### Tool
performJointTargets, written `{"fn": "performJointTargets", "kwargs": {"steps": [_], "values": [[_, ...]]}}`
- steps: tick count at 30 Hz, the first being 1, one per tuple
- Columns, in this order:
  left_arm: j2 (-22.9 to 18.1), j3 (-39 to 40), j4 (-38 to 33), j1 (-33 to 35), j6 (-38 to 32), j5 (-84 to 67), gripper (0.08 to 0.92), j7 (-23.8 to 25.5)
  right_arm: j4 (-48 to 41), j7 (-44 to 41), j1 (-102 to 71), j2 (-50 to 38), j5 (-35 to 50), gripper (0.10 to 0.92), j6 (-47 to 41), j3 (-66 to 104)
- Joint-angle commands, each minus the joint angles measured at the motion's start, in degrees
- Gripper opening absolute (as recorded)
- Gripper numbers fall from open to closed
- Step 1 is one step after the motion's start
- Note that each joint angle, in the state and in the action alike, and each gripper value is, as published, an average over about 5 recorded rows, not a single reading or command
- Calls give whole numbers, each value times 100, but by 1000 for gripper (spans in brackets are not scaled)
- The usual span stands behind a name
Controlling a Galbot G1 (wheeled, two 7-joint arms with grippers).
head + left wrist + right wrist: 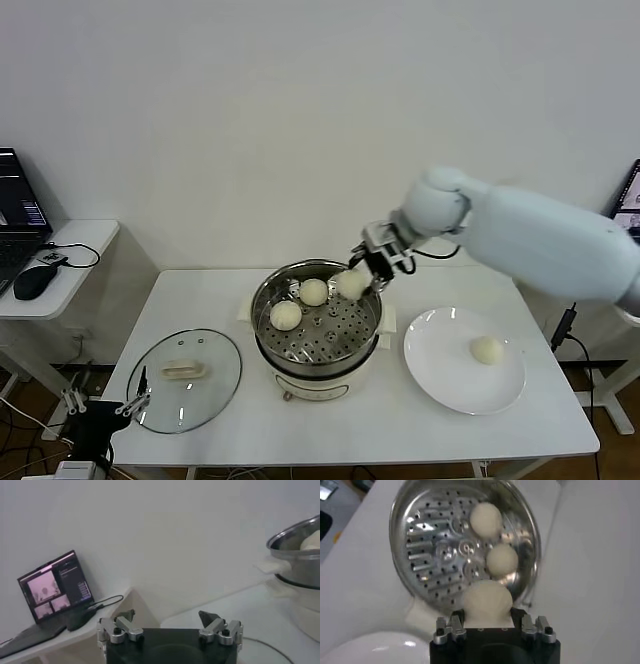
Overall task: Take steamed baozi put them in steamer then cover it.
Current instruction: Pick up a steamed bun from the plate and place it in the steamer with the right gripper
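Right gripper (488,622) clamps a baozi (487,600) over the steamer (268,300) rim — lower onto bare tray before releasing; left gripper (170,625) idle, wide open.

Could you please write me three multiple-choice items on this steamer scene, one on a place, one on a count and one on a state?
1. Where does the glass lid lie?
A. On the steamer
B. On the table to the steamer's left
C. On the white plate

2. How many baozi rest on the steamer's tray, apart from the one in the gripper?
A. Two
B. None
C. Four

3. What is the right gripper doing?
A. Hanging open over the plate
B. Gripping the lid handle
C. Closed on a baozi over the steamer's rim

Answers:
1. B: the head view shows the lid flat on the table, left of the steamer.
2. A: two loose baozi sit on the perforated tray.
3. C: the right wrist view shows the held baozi between the fingers, above the rim.

One more baozi waits on the white plate. The left gripper is parked, open.
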Motion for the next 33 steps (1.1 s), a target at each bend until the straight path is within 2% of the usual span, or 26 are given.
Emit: {"fn": "performJointTargets", "kwargs": {"steps": [1,12,33], "values": [[-34,-24,2,-4,-7,9,823,-6,-315,0,-47,1047,-448,594,1027,-482],[-67,-66,41,54,-79,5,823,-49,-499,36,-253,1421,-1247,594,1591,-646],[-110,-61,138,27,-134,-28,823,-90,-142,-141,-200,1227,-1107,604,1613,-817]]}}
